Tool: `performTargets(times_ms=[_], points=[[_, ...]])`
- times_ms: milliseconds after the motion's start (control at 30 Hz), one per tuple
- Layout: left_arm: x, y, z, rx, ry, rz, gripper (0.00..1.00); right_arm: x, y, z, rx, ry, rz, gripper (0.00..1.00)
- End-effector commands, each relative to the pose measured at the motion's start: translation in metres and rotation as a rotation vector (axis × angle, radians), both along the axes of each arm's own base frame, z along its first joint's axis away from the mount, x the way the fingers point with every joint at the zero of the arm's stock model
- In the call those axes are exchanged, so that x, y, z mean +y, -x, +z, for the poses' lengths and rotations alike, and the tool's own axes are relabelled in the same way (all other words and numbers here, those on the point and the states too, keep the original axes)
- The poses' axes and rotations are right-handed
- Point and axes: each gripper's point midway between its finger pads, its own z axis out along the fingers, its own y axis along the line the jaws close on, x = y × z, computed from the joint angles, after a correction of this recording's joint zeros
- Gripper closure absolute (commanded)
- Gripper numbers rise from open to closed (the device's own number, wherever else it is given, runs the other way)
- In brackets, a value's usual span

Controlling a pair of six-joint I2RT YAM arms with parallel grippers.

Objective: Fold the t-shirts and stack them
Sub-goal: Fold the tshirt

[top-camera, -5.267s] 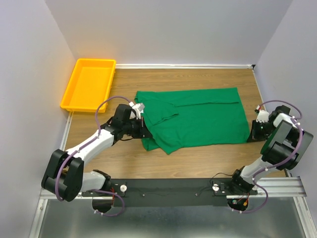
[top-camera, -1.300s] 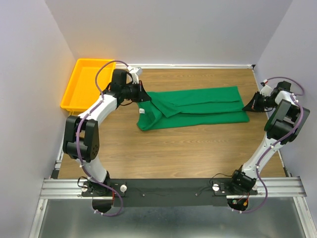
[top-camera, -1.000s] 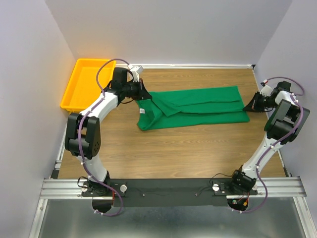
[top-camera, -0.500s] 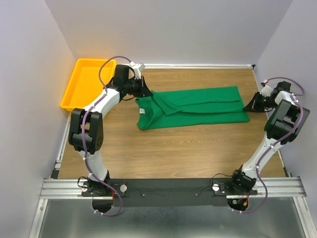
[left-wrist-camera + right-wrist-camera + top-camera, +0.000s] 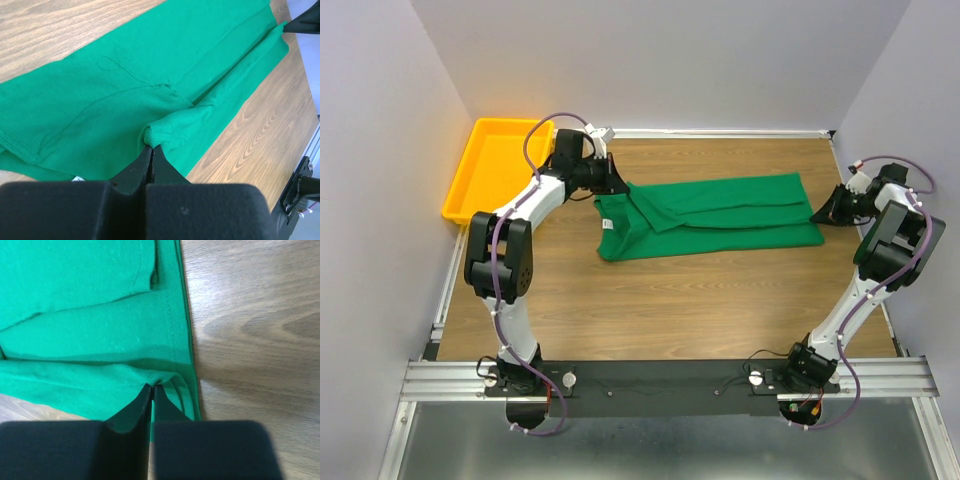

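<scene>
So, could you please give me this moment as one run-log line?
left gripper: shut on t-shirt | right gripper: shut on t-shirt | t-shirt: long folded strip on table

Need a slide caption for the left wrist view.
Left gripper pinches a fold of the green t-shirt between shut fingers, wooden table beneath.

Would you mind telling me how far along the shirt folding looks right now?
Done: the green t-shirt lies folded lengthwise into a long band on the table. In hand: the left gripper pinches its neck end, the right gripper its hem end, both shut on cloth. Left: the crosswise folds and the stacking.
</scene>
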Motion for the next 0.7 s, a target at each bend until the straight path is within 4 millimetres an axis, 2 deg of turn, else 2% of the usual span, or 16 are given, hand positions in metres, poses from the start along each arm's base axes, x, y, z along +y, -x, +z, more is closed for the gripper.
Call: performTargets(times_ms=[0,33,67,133,233,367,500,533,667], points=[[0.000,-0.011,-0.002,-0.005,0.004,-0.006,1.00,-0.007,-0.014,-0.002,-0.009,-0.001,-0.057,0.80],[-0.001,-0.014,-0.006,0.002,0.006,-0.005,1.00,-0.009,-0.019,-0.003,-0.017,-0.009,-0.073,0.71],[-0.002,-0.015,-0.005,0.001,0.008,-0.004,1.00,-0.008,-0.024,0.000,-0.020,-0.033,-0.098,0.57],[-0.003,-0.017,-0.007,0.006,0.013,-0.007,1.00,-0.004,-0.031,0.007,-0.047,-0.078,-0.109,0.49],[-0.005,-0.022,-0.004,-0.002,0.017,-0.007,1.00,0.000,-0.037,0.020,-0.086,-0.107,-0.124,0.46],[-0.005,-0.025,-0.005,0.004,0.017,-0.008,1.00,0.015,-0.034,0.032,-0.144,-0.116,-0.041,0.45],[-0.005,-0.027,-0.011,0.015,0.012,-0.008,1.00,0.036,-0.022,0.032,-0.162,-0.116,0.035,0.44],[-0.005,-0.029,-0.012,0.017,0.012,-0.008,1.00,0.046,-0.017,0.032,-0.165,-0.113,0.067,0.43],[-0.006,-0.033,-0.016,0.023,0.008,-0.008,1.00,0.057,-0.007,0.028,-0.158,-0.115,0.095,0.40]])
